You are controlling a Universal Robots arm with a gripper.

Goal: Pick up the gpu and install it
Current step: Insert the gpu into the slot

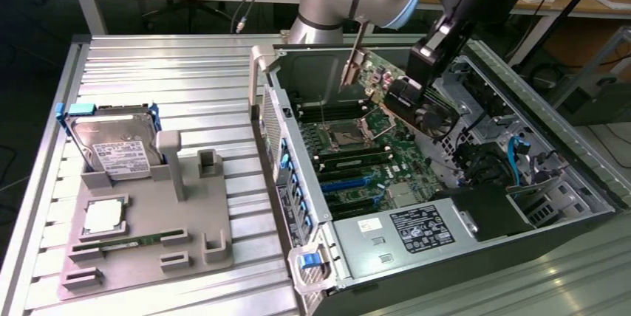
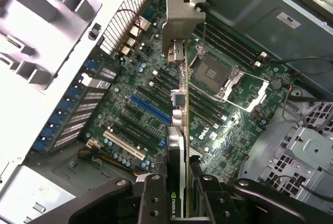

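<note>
The gpu (image 1: 374,83) is a thin green and black card with a silver end bracket (image 1: 349,67). It hangs tilted above the motherboard (image 1: 365,161) inside the open computer case (image 1: 552,220). My gripper (image 1: 419,102) is shut on the card's rear part. In the wrist view the gpu (image 2: 179,104) appears edge-on, with its bracket (image 2: 182,15) at the far end. My gripper (image 2: 179,200) clamps it, one dark finger (image 2: 151,198) on each side. The card floats above the expansion slots, including the blue slot (image 2: 151,109), and touches none of them.
Next to the case on the exterior view's left, a grey fixture (image 1: 188,220) holds a hard drive (image 1: 114,146), a processor chip (image 1: 103,216) and a green RAM stick (image 1: 133,242). Inside the case are the processor socket (image 2: 216,75), power supply (image 1: 419,231) and drive cage (image 1: 542,198).
</note>
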